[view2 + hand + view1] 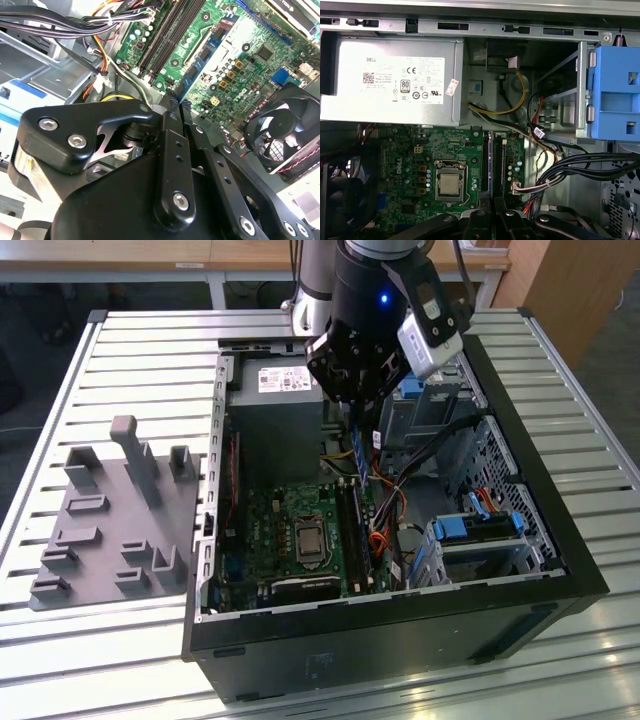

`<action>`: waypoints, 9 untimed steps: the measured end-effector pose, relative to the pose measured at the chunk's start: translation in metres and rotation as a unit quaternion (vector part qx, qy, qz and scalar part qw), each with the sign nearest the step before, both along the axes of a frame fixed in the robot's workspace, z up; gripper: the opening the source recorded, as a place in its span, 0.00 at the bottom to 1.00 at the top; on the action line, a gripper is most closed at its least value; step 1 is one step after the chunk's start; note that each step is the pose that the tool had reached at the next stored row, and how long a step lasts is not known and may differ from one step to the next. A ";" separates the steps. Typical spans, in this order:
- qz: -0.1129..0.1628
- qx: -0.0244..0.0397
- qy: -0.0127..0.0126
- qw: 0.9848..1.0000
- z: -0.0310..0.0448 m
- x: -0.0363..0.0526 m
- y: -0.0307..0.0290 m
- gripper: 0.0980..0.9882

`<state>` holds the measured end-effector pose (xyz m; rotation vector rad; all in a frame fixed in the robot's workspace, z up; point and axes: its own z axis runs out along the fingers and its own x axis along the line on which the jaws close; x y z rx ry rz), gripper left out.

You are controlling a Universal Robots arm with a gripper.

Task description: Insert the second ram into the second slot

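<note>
My gripper (362,430) hangs inside the open computer case (520,580), shut on the second ram (360,462), a thin blue stick held on edge. In the second wrist view the fingers (170,125) clamp one end of the ram (200,62), which runs out over the green motherboard (260,30) with its chips showing. The long black memory slots (350,525) lie just below the stick, beside the processor socket (305,538). In the first wrist view the gripper (490,202) sits in line with the slots (502,160). The stick is above the board, not seated.
A grey power supply (390,80) fills the case's back corner. Black and coloured cables (560,170) run close beside the slots. Blue drive-bay tabs (615,95) and a fan (280,130) flank the board. A grey fixture plate (110,520) lies on the exterior view's left.
</note>
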<state>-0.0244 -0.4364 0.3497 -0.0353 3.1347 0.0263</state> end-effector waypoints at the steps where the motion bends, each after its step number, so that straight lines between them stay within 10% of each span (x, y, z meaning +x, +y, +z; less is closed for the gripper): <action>1: 0.000 0.000 0.000 1.000 -0.0001 0.0000 0.0000 0.04; 9: 0.000 0.000 0.000 1.000 -0.0025 -0.0001 -0.0006 0.04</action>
